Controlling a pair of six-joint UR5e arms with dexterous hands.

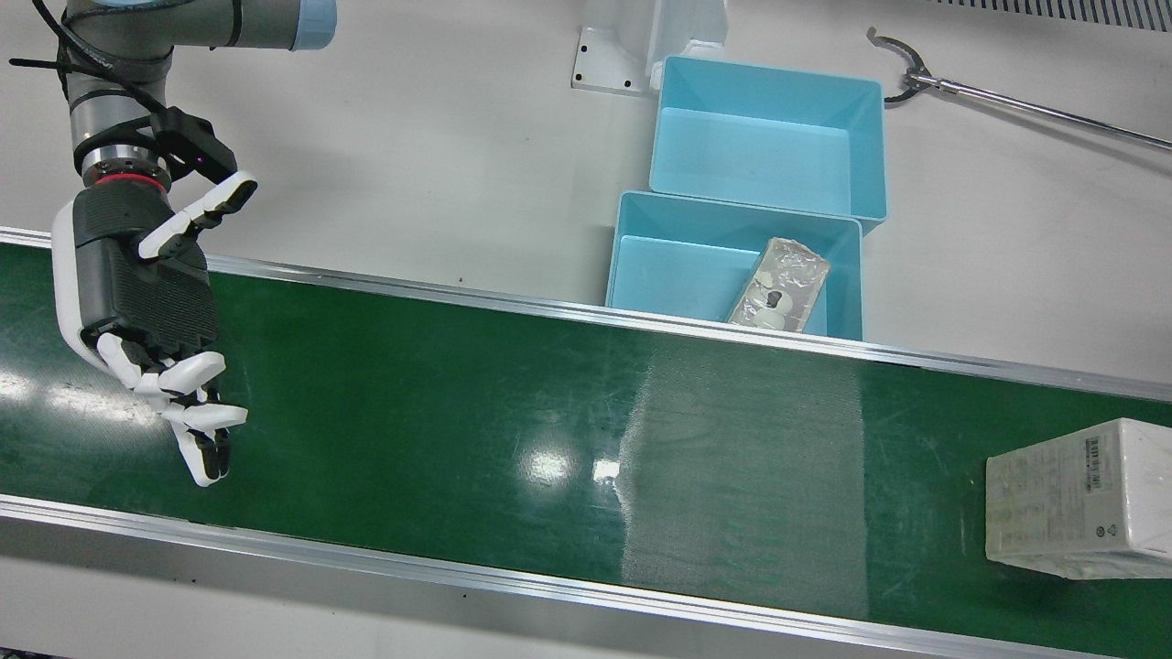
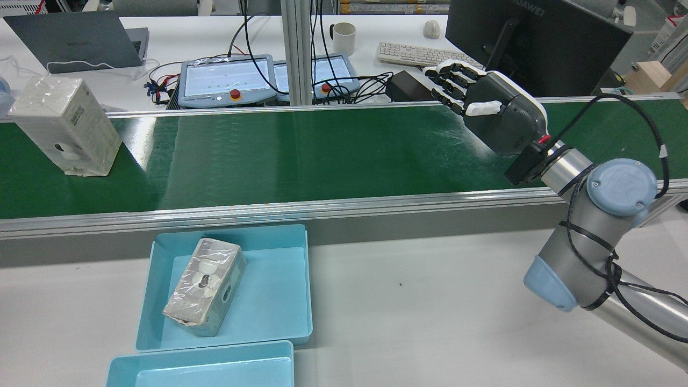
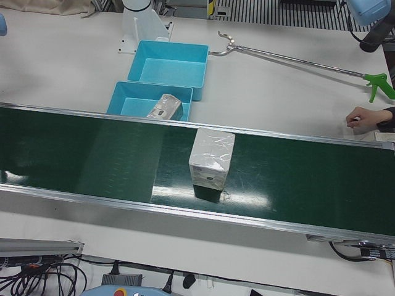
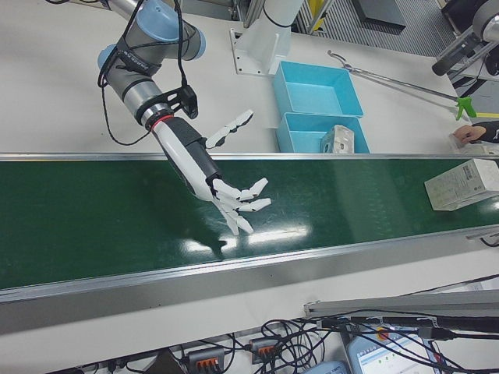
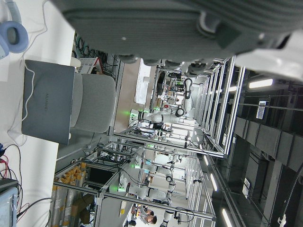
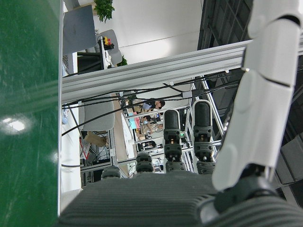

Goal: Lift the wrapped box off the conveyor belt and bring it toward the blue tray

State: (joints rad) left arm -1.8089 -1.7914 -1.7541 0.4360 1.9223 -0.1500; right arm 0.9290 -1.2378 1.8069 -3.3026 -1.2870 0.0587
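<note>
Item 1, wrapped box [image 1: 1080, 499]: it lies on the green belt [image 1: 513, 394] at the far end from your right robot hand [image 1: 151, 339], well apart from it. The left-front view shows it standing upright in mid-belt. Nothing touches it.

Item 2, right robot hand: it hangs over the belt with fingers [image 4: 242, 204] spread apart and slightly curled, holding nothing. You likely keep it open and low so the box can come to it, or so you can reach along the belt.

Item 3, left robot hand: only its own camera shows it, as a dark blurred palm [image 5: 180, 23] at the top edge. You cannot tell whether its fingers are apart or together.

Item 4, two blue trays on the white desk [image 1: 412, 137]: the near tray [image 1: 632, 240] sits just beside the belt's rail and already holds another wrapped package [image 1: 780, 284], lying tilted. The far tray [image 1: 769, 137] touches it and looks empty.

Item 5, grabber tool [image 3: 296, 60]: it lies on the desk beyond the trays, near a person's hand [image 3: 364, 117].

Status: pickup not yet begun.
</note>
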